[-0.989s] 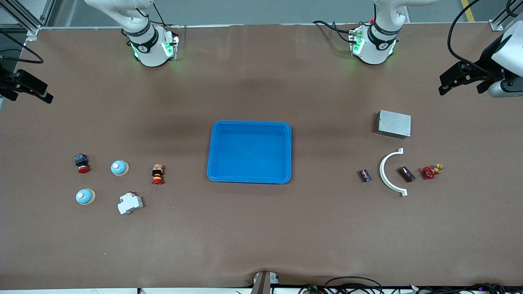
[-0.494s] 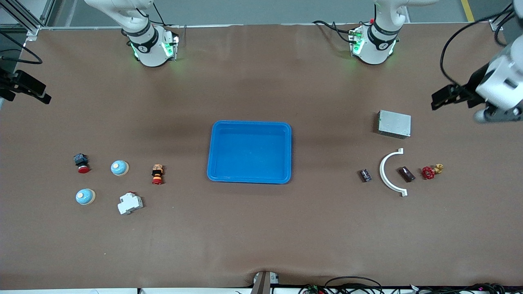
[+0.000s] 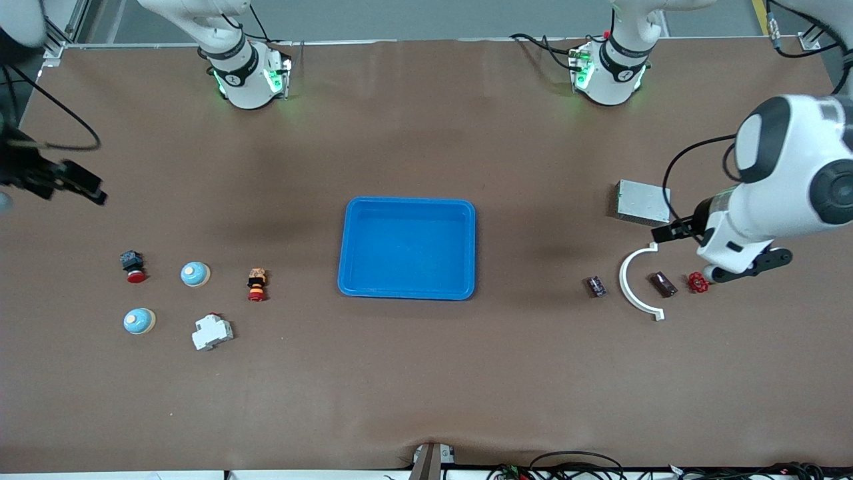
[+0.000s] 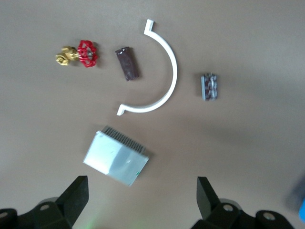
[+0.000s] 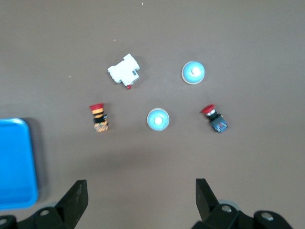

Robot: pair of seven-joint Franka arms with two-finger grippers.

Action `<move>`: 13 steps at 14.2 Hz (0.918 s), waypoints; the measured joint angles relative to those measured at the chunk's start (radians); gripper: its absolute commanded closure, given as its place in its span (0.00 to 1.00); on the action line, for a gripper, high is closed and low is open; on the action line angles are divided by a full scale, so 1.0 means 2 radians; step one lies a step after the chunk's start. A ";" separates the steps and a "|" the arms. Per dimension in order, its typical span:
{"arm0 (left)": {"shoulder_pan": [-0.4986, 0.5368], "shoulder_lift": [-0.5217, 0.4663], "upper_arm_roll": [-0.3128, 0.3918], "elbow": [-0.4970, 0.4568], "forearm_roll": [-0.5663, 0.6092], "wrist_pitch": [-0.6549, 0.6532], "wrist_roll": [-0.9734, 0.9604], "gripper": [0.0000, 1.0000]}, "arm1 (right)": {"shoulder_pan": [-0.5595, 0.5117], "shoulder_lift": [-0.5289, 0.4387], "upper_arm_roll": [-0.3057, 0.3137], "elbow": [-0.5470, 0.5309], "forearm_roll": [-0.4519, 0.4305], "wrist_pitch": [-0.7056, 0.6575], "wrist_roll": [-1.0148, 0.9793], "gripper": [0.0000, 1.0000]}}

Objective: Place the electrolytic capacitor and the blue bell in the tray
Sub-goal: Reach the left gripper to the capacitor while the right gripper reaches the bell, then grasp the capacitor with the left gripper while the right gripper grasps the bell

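Note:
The bright-blue tray sits mid-table; its corner shows in the right wrist view. Two blue bells lie toward the right arm's end, also in the right wrist view. A dark brown capacitor lies inside a white arc. My left gripper is open and empty, up over the grey box. My right gripper is open and empty, high over the table's end, apart from the bells.
Beside the bells lie a white circuit breaker, an orange-and-red push button and a dark red-capped button. Near the capacitor lie a red valve and a small grey ridged part.
My left arm has swung in from the table's end toward the grey box and the white arc. My right gripper has moved in and toward the front camera. Nothing on the table moved.

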 measured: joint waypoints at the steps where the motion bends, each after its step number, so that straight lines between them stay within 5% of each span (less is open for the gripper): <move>1: 0.000 0.000 -0.002 -0.021 0.000 0.031 -0.019 0.00 | -0.004 0.016 0.000 -0.019 0.000 0.032 -0.014 0.00; 4: -0.001 0.015 -0.005 -0.065 0.000 0.113 -0.071 0.00 | -0.024 0.105 0.000 -0.011 0.000 0.114 -0.085 0.00; 9: -0.018 0.090 -0.011 -0.075 0.000 0.246 -0.166 0.04 | -0.050 0.290 -0.001 0.115 0.000 0.176 -0.176 0.00; 13: -0.024 0.146 -0.012 -0.073 0.000 0.321 -0.177 0.10 | -0.072 0.380 -0.001 0.160 0.000 0.232 -0.222 0.00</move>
